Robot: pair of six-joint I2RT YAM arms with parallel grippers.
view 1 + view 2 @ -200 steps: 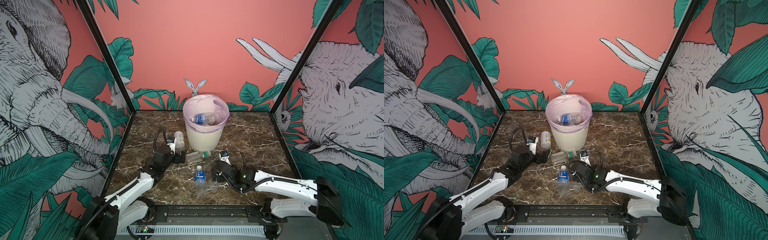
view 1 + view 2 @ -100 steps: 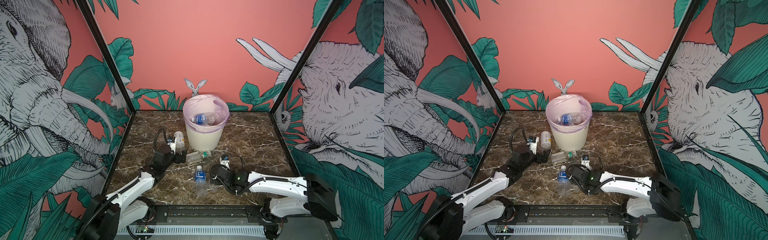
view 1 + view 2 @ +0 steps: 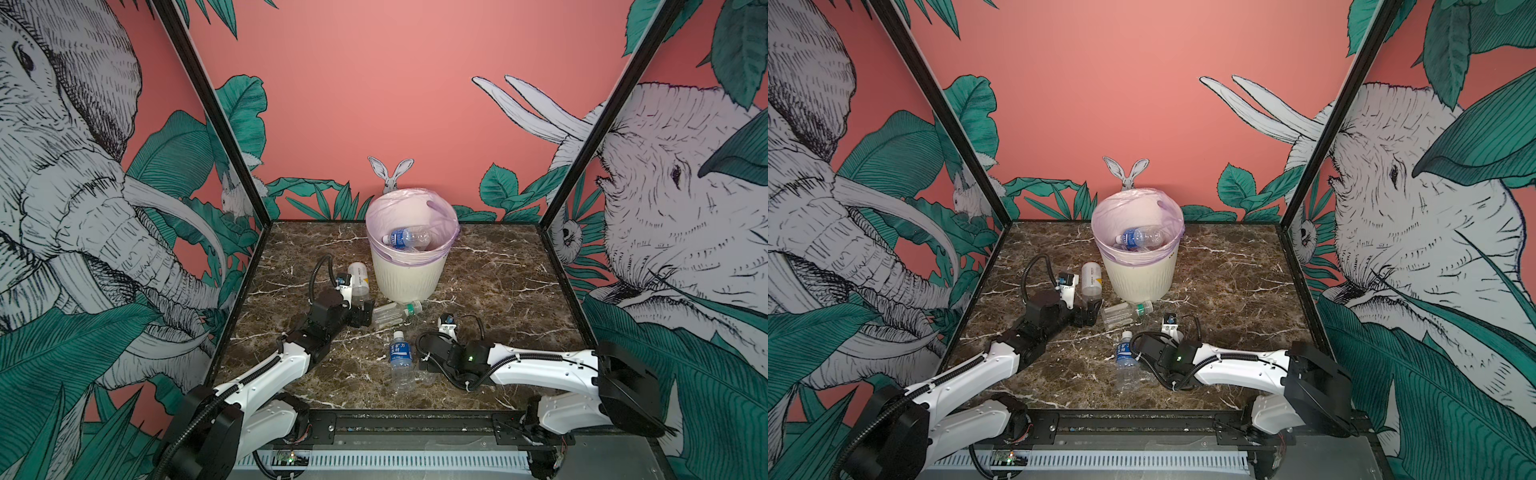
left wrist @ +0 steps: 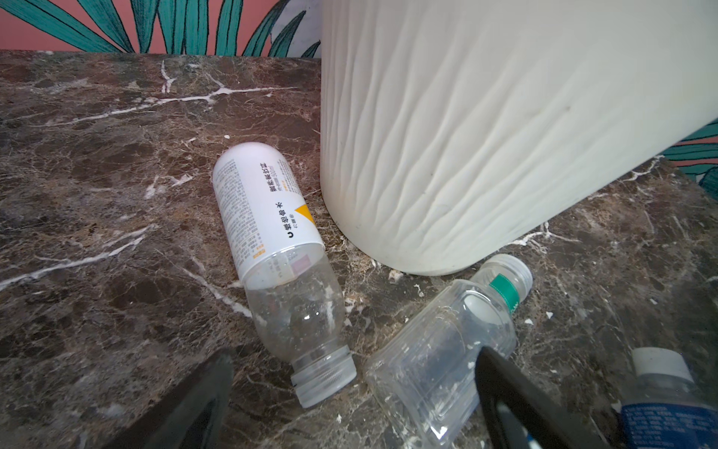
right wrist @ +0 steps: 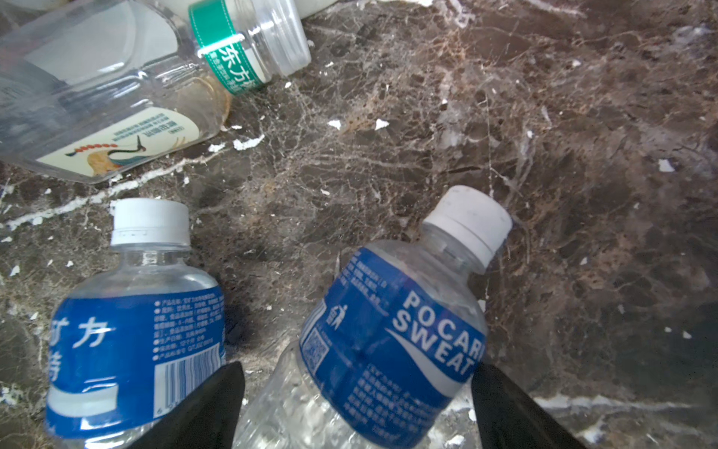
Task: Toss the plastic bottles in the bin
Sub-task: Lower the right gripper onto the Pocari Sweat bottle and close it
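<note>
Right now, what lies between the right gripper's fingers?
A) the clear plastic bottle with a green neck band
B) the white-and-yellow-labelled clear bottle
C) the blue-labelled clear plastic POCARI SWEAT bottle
C: the right wrist view shows the blue-labelled POCARI SWEAT bottle between the open fingers of the right gripper.

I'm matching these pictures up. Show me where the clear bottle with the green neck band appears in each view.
In a top view: the green-banded bottle lies at the near foot of the bin.
In a top view: again at the bin's near foot.
Left wrist: by the bin's base, beside the white-label bottle.
Right wrist: beyond the blue-label bottles.
Landmark: the bin, in both top views and left wrist.
</note>
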